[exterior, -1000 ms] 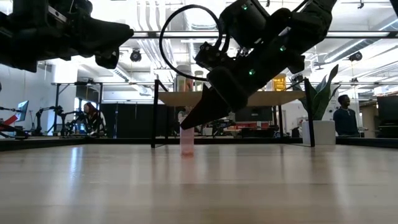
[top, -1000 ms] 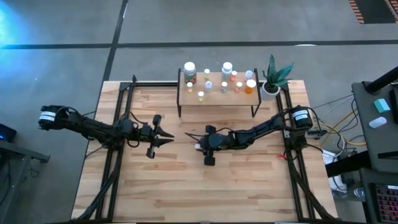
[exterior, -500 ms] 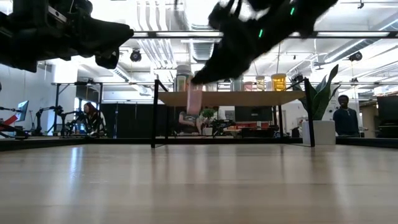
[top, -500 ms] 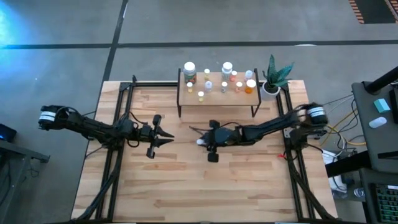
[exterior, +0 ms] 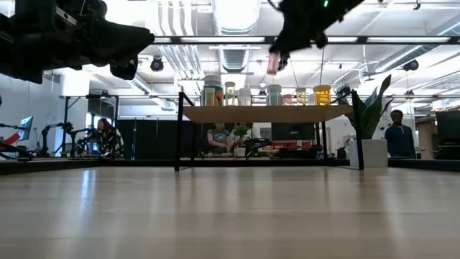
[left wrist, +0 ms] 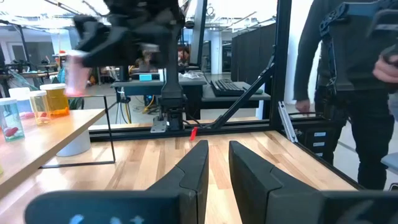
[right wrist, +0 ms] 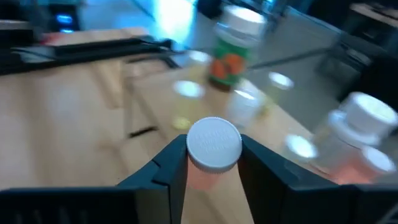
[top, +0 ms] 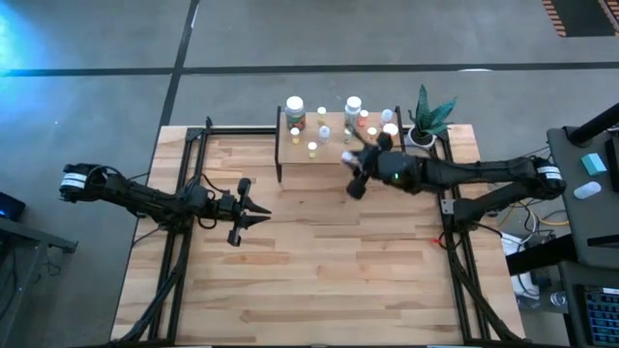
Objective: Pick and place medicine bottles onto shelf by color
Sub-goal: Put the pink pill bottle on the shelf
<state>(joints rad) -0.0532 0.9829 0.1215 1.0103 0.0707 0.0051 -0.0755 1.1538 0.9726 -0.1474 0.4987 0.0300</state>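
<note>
The light-wood shelf (top: 338, 145) stands on thin black legs at the table's far middle and carries several white-capped bottles (top: 295, 111). In the low view they stand in a row on the board (exterior: 266, 113). My right gripper (top: 351, 162) is over the shelf's front right part, shut on a small pink bottle with a white cap (right wrist: 214, 144). The low view shows this bottle (exterior: 273, 63) well above the board. My left gripper (top: 263, 214) waits over the table's left middle, fingers together and empty. My right gripper pinches the pink bottle between its two fingers (right wrist: 175, 163), one on each side of the body just below the white cap (right wrist: 202, 177). The fingers slant in from the table's right. The bottle hangs roughly upright, lifted clear above the shelf board.
A white pot with a green plant (top: 420, 135) stands just right of the shelf. Black frame rails (top: 184, 232) run along the table's left and right sides. People show in the room beyond (exterior: 395, 133) and close by in the left wrist view (left wrist: 348, 81). Bare wood lies in front of the shelf.
My right gripper has lifted the pink bottle off the middle of the table. It has carried the bottle up and toward the far right, from table level to above the shelf's front right part. The bottle stays held between the fingers.
</note>
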